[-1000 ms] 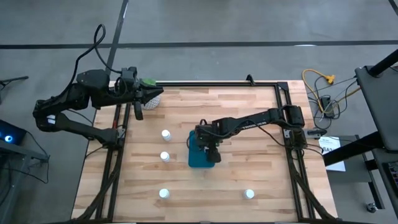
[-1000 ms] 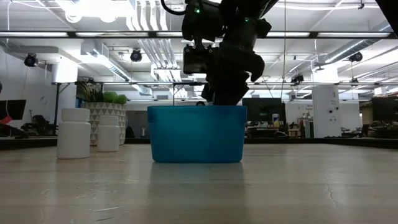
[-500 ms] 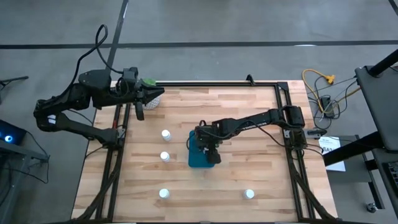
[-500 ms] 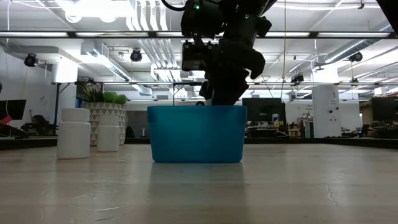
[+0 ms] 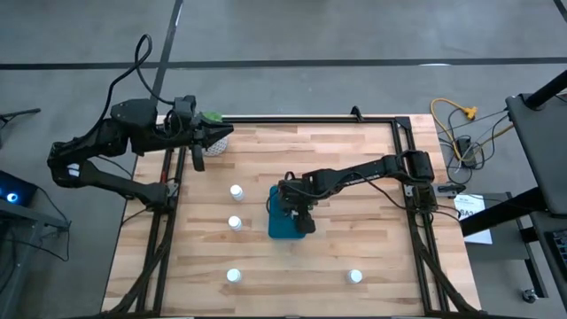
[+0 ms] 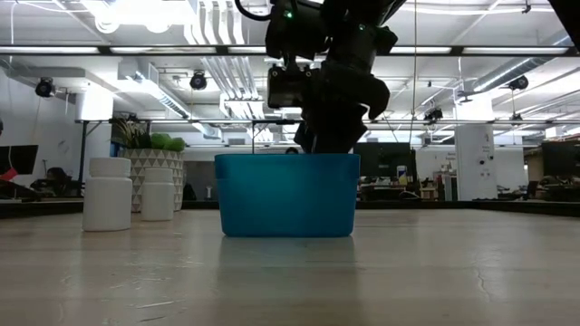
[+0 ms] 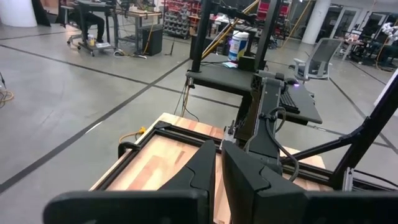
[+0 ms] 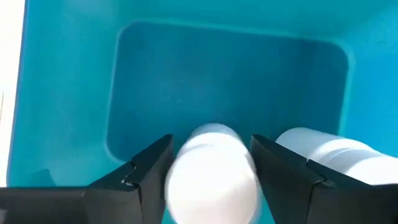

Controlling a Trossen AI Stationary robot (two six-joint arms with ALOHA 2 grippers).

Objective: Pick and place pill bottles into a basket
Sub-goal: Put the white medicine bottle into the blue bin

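Bottles are my job: one white pill bottle (image 8: pixel 211 171) sits between my right gripper (image 8: pixel 211 163) fingers, low inside the teal basket (image 5: pixel 276 226) at the centre of the high view, with the fingers parted off its sides, so it looks let go. A second bottle (image 8: pixel 326 155) lies just beside it. If I lift crookedly, a finger could catch either one and tip it. My left gripper (image 7: pixel 217 177) waits clenched, upper left.

Even, bright overhead light on the table (image 5: pixel 354 221) — soft shadows only. Ceiling lights (image 6: pixel 136 11) glare in the low view; the nearest pill bottle (image 8: pixel 211 171) is still fairly sharp.
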